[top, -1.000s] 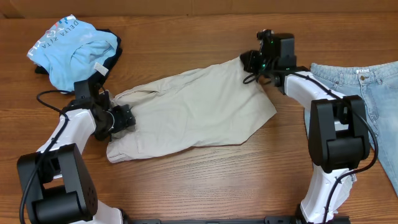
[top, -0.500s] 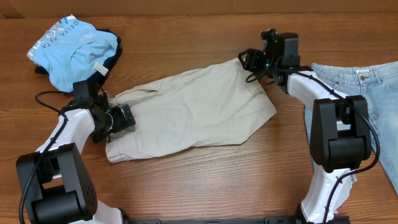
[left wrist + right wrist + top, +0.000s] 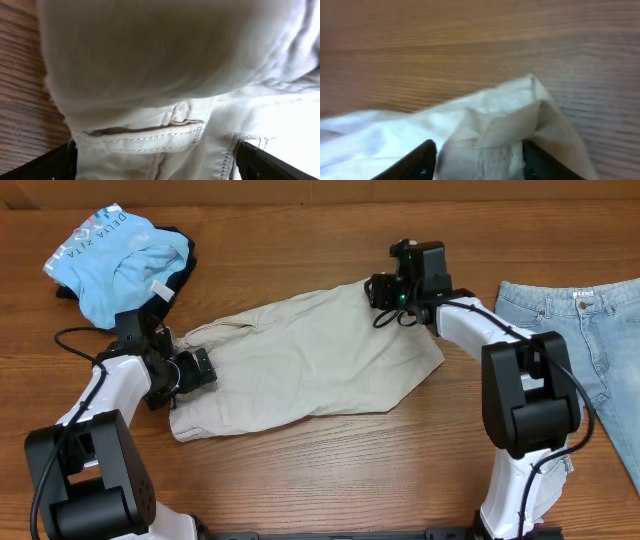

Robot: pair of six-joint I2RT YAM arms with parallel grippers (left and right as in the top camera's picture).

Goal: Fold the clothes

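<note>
Beige shorts (image 3: pixel 300 360) lie spread flat across the middle of the table. At their left end my left gripper (image 3: pixel 200 368) stands open, its jaws wide apart on either side of the stitched waistband (image 3: pixel 150 142), which fills the gap between the black fingers (image 3: pixel 270 165). My right gripper (image 3: pixel 380 288) is at the shorts' far right corner. In the right wrist view its jaws stand apart, open, with the bunched corner of cloth (image 3: pixel 495 130) lying loose between them. Light-blue jeans (image 3: pixel 590 320) lie at the right edge. A sky-blue printed tee (image 3: pixel 110 260) rests on a dark garment (image 3: pixel 185 255) at the far left.
The wooden table (image 3: pixel 320 470) shows bare wood along its front edge, between the two arm bases. A black cable (image 3: pixel 75 335) loops from the left arm just below the tee. The right arm's white links (image 3: pixel 520 380) stand between the shorts and the jeans.
My right gripper has opened at the shorts' corner and shifted a little. My left gripper has opened a little wider and kept its place at the waistband.
</note>
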